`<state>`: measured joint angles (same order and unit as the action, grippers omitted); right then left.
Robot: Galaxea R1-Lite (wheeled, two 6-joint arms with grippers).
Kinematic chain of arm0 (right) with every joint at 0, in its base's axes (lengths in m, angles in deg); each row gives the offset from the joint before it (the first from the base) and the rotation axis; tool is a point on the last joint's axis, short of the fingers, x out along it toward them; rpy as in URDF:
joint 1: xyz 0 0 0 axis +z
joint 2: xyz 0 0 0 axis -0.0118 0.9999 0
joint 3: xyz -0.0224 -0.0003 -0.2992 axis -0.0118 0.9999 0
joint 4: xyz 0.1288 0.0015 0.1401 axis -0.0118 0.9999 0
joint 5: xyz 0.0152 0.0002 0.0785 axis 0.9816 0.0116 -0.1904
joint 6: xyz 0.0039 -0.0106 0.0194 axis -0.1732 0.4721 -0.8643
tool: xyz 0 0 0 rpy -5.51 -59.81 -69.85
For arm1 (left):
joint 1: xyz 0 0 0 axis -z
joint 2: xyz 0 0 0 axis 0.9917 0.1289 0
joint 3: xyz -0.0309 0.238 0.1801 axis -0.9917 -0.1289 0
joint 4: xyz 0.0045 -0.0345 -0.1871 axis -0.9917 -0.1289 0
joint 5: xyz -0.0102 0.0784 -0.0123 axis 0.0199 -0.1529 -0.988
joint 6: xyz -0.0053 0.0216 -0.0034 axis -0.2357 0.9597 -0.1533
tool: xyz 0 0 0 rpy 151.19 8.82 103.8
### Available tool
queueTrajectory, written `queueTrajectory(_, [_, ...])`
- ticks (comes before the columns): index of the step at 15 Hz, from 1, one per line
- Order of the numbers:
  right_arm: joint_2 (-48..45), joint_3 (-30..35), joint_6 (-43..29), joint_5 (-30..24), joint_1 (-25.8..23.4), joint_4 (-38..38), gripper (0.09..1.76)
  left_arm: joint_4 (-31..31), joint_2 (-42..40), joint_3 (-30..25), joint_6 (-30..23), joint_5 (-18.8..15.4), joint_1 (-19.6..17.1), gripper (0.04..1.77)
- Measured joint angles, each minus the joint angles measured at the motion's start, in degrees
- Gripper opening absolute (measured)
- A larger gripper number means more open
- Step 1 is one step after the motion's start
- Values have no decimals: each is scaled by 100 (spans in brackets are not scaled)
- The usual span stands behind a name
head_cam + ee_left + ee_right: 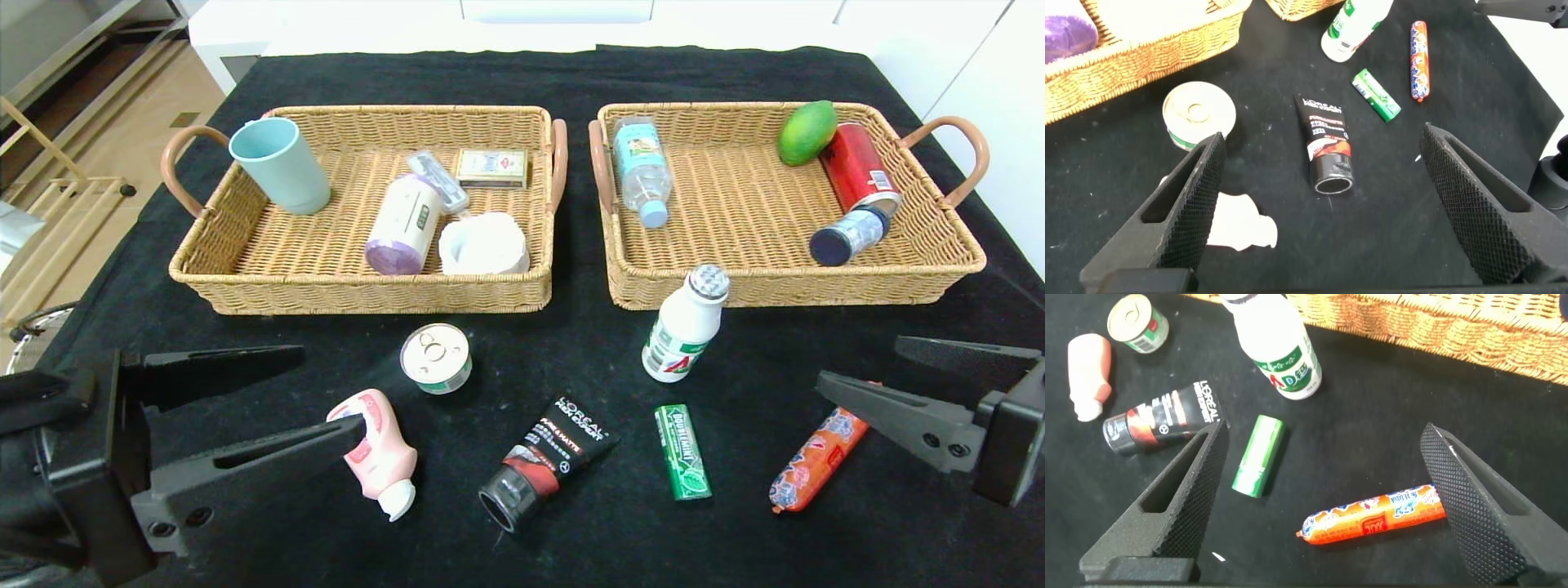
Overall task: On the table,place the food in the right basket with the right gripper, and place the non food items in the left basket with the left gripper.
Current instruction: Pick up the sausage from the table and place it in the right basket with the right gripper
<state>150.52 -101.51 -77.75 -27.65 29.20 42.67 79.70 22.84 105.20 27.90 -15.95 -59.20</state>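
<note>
On the table's black cloth [571,539] lie a pink squeeze bottle [380,453], a black tube [549,457], a green gum pack [682,451] and an orange-red sausage [816,460]. A round tin [436,358] and a white drink bottle [686,325] stand in front of the baskets. My left gripper [331,390] hovers open over the pink bottle [1237,224], with the tube [1324,140] ahead of it. My right gripper [857,363] hovers open over the sausage [1372,516], whose far end lies under one finger. Both hold nothing.
The left basket [359,298] holds a teal cup [282,163], a white-purple bottle [404,224], a white roll [483,243] and a small box [491,166]. The right basket [800,287] holds a water bottle [643,170], a green fruit [807,132], a red can [859,167] and a dark-capped jar [849,235].
</note>
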Motion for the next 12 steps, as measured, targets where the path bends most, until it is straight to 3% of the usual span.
queueTrajectory(3, [10, -17, 2, 72, -17, 72, 171, 5, -46, -41, 7, 11, -2, 172])
queueTrajectory(5, [32, -144, 2, 608, -26, 400, 171, 5, -85, -51, 13, 43, -2, 172])
queueTrajectory(8, [118, -763, -400, 1317, 18, 1760, 171, 2, -116, -46, 10, 116, -2, 172])
queueTrajectory(12, [506, -2177, -2247, 1590, 38, 4100, 171, 0, -132, -46, 13, 163, 0, 172])
